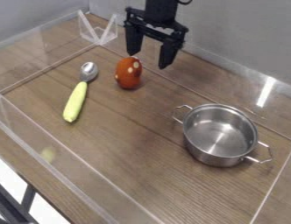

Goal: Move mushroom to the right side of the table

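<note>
spoon [79, 90] left of mushroom [129, 73], pot [221, 134] right, pincer [151, 48] seemingly behind mushroom

The arm above the tool [149, 50] is cut off by the top edge.

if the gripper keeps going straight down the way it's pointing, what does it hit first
Probably the mushroom. The open gripper points down, its near finger seeming just above the cap. Depth is hard to judge from this one view, so the far finger may instead reach the bare table beside it.
</note>
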`<state>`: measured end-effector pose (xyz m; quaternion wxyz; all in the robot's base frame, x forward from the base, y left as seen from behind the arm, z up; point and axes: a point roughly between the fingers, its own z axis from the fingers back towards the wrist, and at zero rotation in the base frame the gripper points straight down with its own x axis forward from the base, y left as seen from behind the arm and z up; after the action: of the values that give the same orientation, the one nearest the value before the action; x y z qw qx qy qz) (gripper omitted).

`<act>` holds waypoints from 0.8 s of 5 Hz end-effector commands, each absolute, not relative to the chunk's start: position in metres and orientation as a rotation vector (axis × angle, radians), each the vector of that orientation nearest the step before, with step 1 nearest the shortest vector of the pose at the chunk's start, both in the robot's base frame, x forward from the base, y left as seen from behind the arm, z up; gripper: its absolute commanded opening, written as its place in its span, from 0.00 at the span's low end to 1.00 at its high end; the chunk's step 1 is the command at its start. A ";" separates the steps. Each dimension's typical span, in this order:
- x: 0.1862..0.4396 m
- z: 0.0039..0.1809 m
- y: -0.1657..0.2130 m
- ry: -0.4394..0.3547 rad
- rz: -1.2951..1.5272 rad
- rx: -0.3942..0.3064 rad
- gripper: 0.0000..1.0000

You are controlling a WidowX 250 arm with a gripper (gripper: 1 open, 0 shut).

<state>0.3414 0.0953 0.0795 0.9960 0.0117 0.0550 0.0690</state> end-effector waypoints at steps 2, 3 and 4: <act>0.336 0.065 0.107 0.080 0.173 0.039 1.00; 0.334 0.061 0.118 0.086 0.239 0.041 1.00; 0.334 0.058 0.132 0.092 0.305 0.045 1.00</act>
<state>0.3311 0.1268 0.0474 0.9868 0.0165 0.0630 0.1483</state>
